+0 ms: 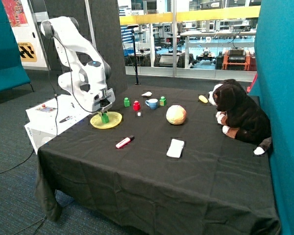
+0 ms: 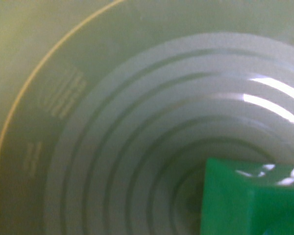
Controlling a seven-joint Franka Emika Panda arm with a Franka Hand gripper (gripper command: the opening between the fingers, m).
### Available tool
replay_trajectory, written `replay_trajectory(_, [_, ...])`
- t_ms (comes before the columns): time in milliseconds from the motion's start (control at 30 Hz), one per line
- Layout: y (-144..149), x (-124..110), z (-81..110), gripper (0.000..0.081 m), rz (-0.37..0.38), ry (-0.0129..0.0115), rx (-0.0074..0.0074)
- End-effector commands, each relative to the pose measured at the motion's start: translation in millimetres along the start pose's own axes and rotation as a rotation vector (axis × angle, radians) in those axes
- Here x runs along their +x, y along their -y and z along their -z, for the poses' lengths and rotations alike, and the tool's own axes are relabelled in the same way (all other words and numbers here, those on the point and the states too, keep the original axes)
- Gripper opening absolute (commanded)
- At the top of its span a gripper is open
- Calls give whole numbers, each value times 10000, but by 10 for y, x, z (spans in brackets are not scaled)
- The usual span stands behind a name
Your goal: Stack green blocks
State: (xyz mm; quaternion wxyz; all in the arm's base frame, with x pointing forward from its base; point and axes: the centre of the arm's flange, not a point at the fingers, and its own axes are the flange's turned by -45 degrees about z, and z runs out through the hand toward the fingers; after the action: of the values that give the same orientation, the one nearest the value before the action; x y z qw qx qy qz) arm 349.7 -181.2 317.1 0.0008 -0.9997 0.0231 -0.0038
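Note:
One green block (image 1: 105, 117) stands on the yellow plate (image 1: 114, 122) at the table edge nearest the robot base. My gripper (image 1: 104, 109) is right over it, at or touching its top. In the wrist view the same green block (image 2: 250, 200) fills one corner against the ringed plate surface (image 2: 112, 147). Two more green blocks stand apart on the black cloth: one (image 1: 127, 102) beside the small red block (image 1: 136, 105), the other (image 1: 162, 101) just beyond the blue cup (image 1: 152, 104). No block lies on another.
A pale round ball (image 1: 176, 114), a red marker (image 1: 124, 142) and a white flat object (image 1: 175, 148) lie mid-table. A plush dog (image 1: 240, 115) sits at the far side by the teal wall. A small yellow item (image 1: 203, 99) lies at the back.

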Motion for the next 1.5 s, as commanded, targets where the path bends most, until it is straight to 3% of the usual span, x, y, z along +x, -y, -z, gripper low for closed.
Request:
replay_trajectory(0, [39,87,179,0,161,75,-17])
replay_trajectory(733, [263,438,492,0,645,76,-15])
replay_trajectory(1467, [864,644,572,0,1970,77,-10])
